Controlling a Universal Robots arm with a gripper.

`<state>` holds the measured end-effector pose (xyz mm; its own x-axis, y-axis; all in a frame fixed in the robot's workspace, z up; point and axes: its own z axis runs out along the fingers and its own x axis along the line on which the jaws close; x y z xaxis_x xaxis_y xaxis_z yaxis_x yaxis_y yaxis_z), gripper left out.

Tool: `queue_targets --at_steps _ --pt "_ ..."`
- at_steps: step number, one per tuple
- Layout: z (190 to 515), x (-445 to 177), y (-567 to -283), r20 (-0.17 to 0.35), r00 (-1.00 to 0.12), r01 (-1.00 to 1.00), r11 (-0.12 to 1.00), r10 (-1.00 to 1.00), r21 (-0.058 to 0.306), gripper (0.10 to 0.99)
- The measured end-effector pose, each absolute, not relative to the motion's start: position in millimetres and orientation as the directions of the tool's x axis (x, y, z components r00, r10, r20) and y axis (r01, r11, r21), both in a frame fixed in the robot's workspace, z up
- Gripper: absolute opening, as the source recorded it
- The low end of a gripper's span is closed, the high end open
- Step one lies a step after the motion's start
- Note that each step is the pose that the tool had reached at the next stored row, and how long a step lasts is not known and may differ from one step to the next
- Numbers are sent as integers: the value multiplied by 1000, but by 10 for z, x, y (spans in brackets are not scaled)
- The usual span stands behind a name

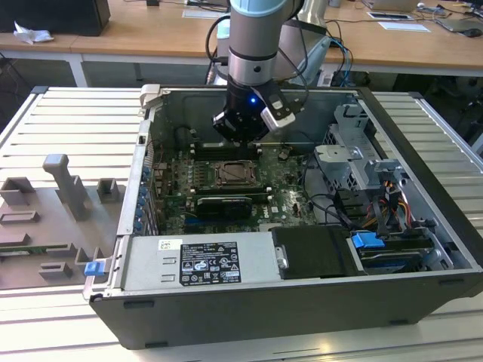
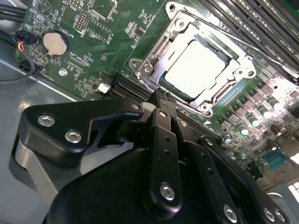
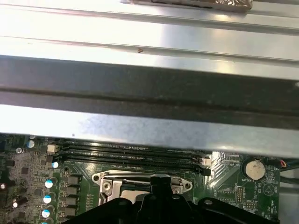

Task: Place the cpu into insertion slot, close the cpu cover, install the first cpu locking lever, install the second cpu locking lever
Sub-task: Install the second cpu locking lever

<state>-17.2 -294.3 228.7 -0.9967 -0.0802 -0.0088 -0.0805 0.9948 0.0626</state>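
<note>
Inside the open computer case, the insertion slot (image 1: 238, 175) sits on the green board. The cpu (image 2: 194, 65) lies flat in it, its pale silver top showing through the window of the cpu cover (image 2: 161, 53), which is folded down around the chip. My gripper (image 1: 243, 139) hangs just above the socket's far edge in the exterior view. In the second wrist view its black fingers meet at a tip (image 2: 161, 95) beside the socket's corner, holding nothing. The first wrist view has the gripper (image 3: 161, 182) hiding the middle of the socket (image 3: 110, 184). I cannot tell how the locking levers stand.
Long black memory slots (image 3: 131, 154) run beside the socket. A coin battery (image 2: 55, 43) and a black graphics card (image 1: 224, 204) are near. The power supply (image 1: 200, 260), drive cage (image 1: 355, 162) and case wall (image 3: 140, 88) hem the board in. A grey fixture (image 1: 64, 188) stands outside on the exterior view's left.
</note>
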Motion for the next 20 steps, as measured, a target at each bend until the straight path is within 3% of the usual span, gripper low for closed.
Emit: queue_targets --at_steps 20 --pt "2357 -172 -3073 -9 -997 -80 995 -80 63 106"
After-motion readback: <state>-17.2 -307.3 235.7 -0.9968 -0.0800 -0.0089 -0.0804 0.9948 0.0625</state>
